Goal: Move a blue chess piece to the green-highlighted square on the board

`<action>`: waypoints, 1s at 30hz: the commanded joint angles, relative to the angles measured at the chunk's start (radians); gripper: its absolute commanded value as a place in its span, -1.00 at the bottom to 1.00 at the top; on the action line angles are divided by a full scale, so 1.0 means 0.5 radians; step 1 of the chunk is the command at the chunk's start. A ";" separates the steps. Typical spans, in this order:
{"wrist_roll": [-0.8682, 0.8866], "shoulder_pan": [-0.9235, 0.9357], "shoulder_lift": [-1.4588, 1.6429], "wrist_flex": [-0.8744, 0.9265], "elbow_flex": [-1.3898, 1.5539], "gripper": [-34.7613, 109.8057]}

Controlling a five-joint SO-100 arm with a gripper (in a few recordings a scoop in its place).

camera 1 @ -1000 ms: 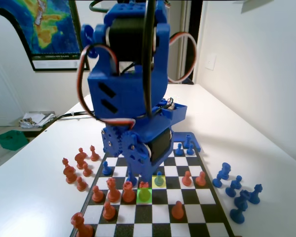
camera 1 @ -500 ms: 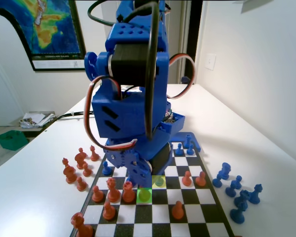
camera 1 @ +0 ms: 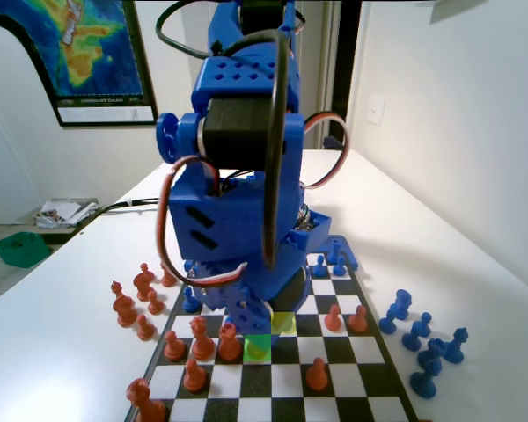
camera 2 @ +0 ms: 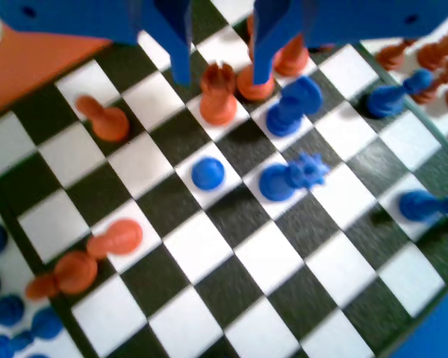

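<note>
Jaws: parted, an orange rook between them, both tips above the board.
Gripper (camera 2: 218, 74): wrist view, hanging over an orange rook (camera 2: 218, 93) that shows in the gap.
Blue chess piece (camera 2: 207, 172): standing upright on a white square, just below the orange rook in the wrist view, free of the jaws.
Green-highlighted square (camera 1: 258, 346): fixed view, just under the arm's low end, beside a yellow square (camera 1: 284, 323).
Board (camera 2: 336, 298): black-and-white checkered, orange and blue pieces scattered around the rook.
</note>
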 commanded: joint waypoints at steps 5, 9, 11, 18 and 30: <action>0.000 0.003 0.021 0.015 -0.132 -0.31; -0.006 0.000 0.006 0.006 -0.132 -0.32; -0.015 0.000 0.000 -0.012 -0.117 -0.32; -0.037 0.000 -0.006 -0.037 -0.067 -0.32; -0.034 -0.021 -0.003 0.043 -0.104 -0.32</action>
